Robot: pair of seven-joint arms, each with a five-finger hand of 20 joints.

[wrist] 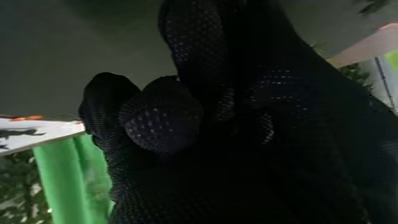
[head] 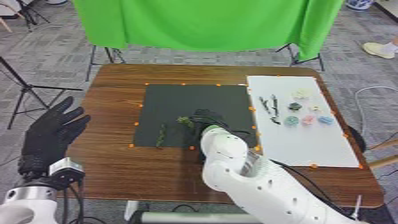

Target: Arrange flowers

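Observation:
In the head view, my right hand (head: 208,119) is low over the right part of the black mat (head: 178,95), with a leafy green sprig (head: 185,120) sticking out on its left side. Curled black fingers show in the right wrist view on my right hand (wrist: 164,117), and green leaves (wrist: 355,74) appear beside it; the grip itself is hidden. Another thin green stem (head: 162,135) lies on the mat's lower left. Dark stems (head: 275,107) and several small flower heads, among them a pink one (head: 308,120), rest on the white sheet (head: 311,145). My left hand (head: 49,135) is open at the table's left side.
The brown table (head: 111,110) surrounds both mats, with small orange markers along their edges. A green cloth (head: 213,25) hangs beyond the far edge. A tripod (head: 29,87) stands on the floor at the left.

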